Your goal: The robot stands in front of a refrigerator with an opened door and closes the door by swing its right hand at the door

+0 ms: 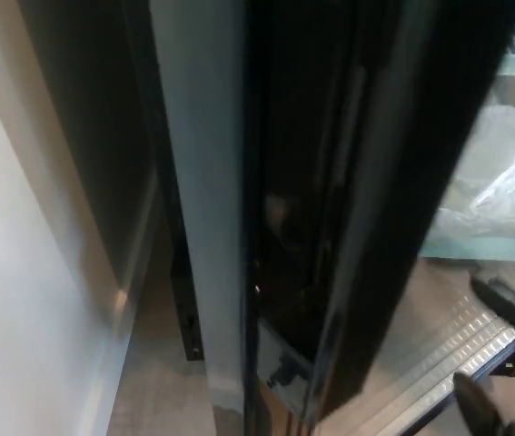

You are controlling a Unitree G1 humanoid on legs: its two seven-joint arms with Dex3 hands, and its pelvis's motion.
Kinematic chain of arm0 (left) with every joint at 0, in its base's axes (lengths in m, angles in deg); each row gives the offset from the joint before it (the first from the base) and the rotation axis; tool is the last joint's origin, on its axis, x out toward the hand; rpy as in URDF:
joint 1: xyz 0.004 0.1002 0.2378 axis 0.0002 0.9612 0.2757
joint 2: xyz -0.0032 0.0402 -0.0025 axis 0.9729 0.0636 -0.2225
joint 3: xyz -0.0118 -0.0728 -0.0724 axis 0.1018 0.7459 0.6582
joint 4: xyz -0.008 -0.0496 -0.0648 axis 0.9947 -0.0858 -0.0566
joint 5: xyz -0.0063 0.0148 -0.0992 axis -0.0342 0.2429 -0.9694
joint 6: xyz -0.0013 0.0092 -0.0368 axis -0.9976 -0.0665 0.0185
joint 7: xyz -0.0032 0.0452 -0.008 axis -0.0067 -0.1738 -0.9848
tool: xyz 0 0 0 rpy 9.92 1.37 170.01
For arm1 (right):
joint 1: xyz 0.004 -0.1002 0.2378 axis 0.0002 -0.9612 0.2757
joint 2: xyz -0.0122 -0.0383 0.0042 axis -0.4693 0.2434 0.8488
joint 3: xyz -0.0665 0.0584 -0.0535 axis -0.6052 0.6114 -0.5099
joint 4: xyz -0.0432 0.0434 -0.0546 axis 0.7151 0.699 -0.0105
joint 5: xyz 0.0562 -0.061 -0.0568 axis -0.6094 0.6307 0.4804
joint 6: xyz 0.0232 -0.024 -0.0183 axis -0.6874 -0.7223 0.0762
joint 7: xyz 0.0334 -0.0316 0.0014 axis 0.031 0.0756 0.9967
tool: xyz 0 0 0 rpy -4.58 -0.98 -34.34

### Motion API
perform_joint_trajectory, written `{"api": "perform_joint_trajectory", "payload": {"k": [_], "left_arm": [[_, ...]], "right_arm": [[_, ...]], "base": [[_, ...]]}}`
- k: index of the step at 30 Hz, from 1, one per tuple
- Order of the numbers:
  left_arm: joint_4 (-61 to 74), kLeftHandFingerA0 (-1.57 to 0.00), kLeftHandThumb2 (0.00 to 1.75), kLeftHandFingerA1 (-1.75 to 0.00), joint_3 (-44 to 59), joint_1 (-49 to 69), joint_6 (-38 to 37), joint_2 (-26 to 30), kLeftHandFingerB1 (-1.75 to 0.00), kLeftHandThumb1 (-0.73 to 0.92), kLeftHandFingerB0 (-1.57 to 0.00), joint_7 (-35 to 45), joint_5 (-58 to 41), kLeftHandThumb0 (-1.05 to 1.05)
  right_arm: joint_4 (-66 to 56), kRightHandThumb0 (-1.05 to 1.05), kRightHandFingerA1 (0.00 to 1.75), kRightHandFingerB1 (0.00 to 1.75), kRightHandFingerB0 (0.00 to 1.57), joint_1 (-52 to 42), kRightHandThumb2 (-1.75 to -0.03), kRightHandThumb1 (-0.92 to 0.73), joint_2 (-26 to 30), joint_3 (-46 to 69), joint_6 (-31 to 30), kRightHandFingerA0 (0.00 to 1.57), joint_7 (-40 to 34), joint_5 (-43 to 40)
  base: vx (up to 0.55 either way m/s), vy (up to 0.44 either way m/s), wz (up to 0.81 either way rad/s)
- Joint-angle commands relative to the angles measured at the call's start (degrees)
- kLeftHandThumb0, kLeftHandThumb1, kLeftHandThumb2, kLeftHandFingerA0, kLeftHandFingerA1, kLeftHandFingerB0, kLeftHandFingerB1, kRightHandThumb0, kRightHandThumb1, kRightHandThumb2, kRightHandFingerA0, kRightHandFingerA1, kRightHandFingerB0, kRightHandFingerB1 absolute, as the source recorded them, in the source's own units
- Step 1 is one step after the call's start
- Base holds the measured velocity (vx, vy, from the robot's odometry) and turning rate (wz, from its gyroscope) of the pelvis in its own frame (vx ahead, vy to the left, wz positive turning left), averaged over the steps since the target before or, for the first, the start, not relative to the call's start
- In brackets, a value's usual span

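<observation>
White wall fills the left of the frame. At lower right I see my right hand, two black fingers spread, clutching nothing, cut off by the edge. Just beyond it, crumpled clear plastic lies on a pale shelf. Centre frame, the refrigerator door stands blurred; I read no writing.

Blurred dark refrigerator door edge-on, right robot hand low at right, fingers spread.

head view | looks steeply down | close to fridge door (blurred)
</observation>
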Motion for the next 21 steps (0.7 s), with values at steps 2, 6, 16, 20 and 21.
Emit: {"api": "perform_joint_trajectory", "payload": {"k": [2, 6, 16, 20, 21], "left_arm": [[-1.32, -0.3, 0.66, -0.33, -1.21, -0.51, -1.88, 0.97, -0.32, 0.86, -0.33, -0.92, 1.96, -0.67], [-1.5, -0.32, 0.66, -0.33, -0.98, -0.92, -1.98, 0.99, -0.32, 0.86, -0.33, -0.77, 1.66, -0.68], [-1.11, -0.34, 0.66, -0.34, -1.45, -1.67, -1.61, 1.11, -0.32, 0.86, -0.35, -0.74, 2.05, -0.68], [-1.32, -0.34, 0.67, -0.34, -1.6, -2.0, -1.76, 1.18, -0.32, 0.86, -0.34, -0.9, 2.0, -0.68], [-1.28, -0.34, 0.67, -0.34, -1.6, -2.0, -1.62, 1.19, -0.32, 0.86, -0.34, -0.76, 1.94, -0.68]], "right_arm": [[-38.58, -0.74, 0.47, 0.47, 0.27, 21.31, -0.95, -0.57, -5.09, 13.88, -1.02, 0.18, -2.34, 1.85], [-34.8, -0.74, 0.5, 0.51, 0.34, 29.46, -0.94, -0.56, -5.01, 10.04, -5.15, 0.18, 1.39, 4.67], [3.91, -0.31, 0.48, 0.46, 0.0, 48.44, -1.14, -0.63, 5.17, -0.43, -15.6, 0.0, 15.25, 16.94], [22.05, -0.58, 0.28, 0.28, 0.22, 57.13, -0.67, -0.88, 9.76, -3.37, -17.75, 0.17, 15.37, 20.66], [24.59, -0.58, 0.28, 0.28, 0.22, 58.26, -0.67, -0.88, 10.36, -3.85, -17.79, 0.17, 15.15, 21.09]], "base": [[0.0, 0.0, 0.0], [0.0, 0.0, 0.0], [0.0, 0.0, 0.0], [0.0, 0.0, 0.0], [0.0, 0.0, 0.0]]}}
